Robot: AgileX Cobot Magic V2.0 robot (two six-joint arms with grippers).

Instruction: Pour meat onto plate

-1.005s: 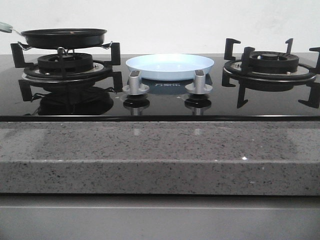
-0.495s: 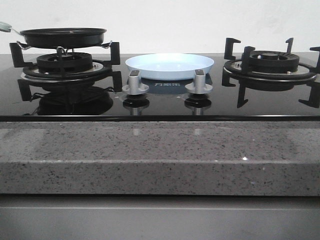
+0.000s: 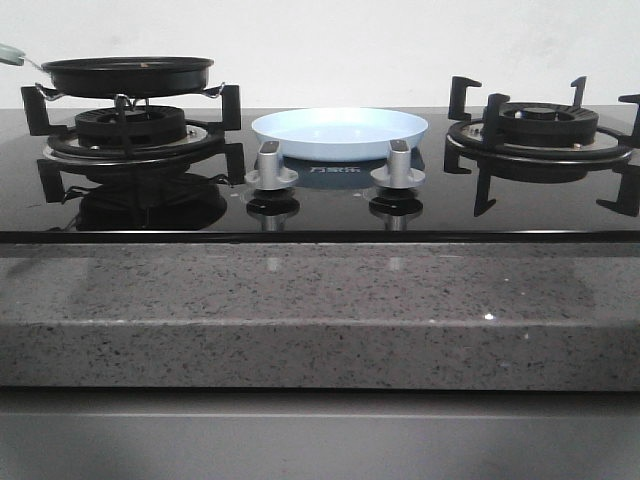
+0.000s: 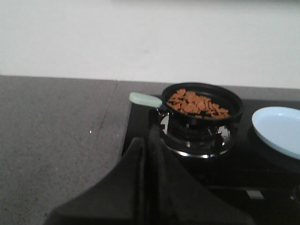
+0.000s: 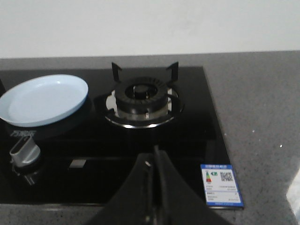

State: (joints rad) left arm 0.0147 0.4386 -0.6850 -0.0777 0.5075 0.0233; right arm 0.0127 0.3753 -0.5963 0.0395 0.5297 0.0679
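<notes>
Stovetop [image 3: 330, 205]: 2 burners | 1 plate [image 3: 340, 133] | 1 pan [image 4: 202, 104], meat [image 4: 197, 104] | both grippers' jaws closed

Matte black, tapered tool [image 4: 149, 140] fingers

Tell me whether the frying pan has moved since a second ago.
No. In the front view the frying pan sits on the left burner grate as before, no nearer the plate.
</notes>
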